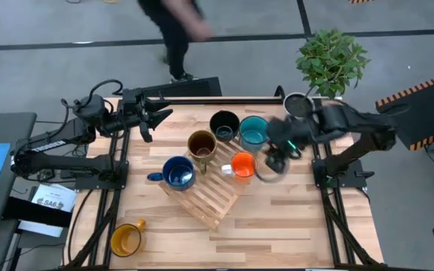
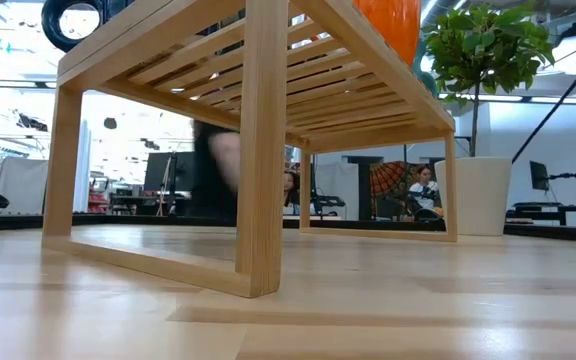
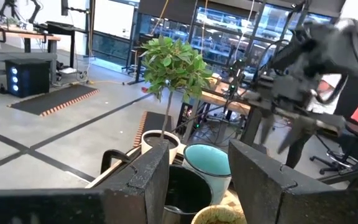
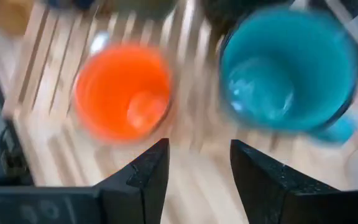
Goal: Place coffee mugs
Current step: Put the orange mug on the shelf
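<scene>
While I watch from above, the surface (image 1: 277, 226) carries the slatted wooden rack (image 1: 206, 199) at its middle, with five mugs on or around it: the dark blue mug (image 1: 178, 173) at its left, the olive-brown mug (image 1: 201, 144) and black mug (image 1: 224, 124) farther back, the teal mug (image 1: 253, 130) to the right of those, and the orange mug (image 1: 242, 166) nearer me. The yellow mug (image 1: 125, 240) sits alone, well apart at the near left corner, still off the rack. By my judgement that one is next, and the left arm is on its side, though the left jaws (image 1: 151, 120) hang far back, parted and empty, so the mug lies nearward from them. The right jaws (image 4: 194, 165) hover just right of the orange mug, over the gap between orange and teal, open and holding nothing. A potted plant (image 1: 330, 60) stands at the far right corner.
</scene>
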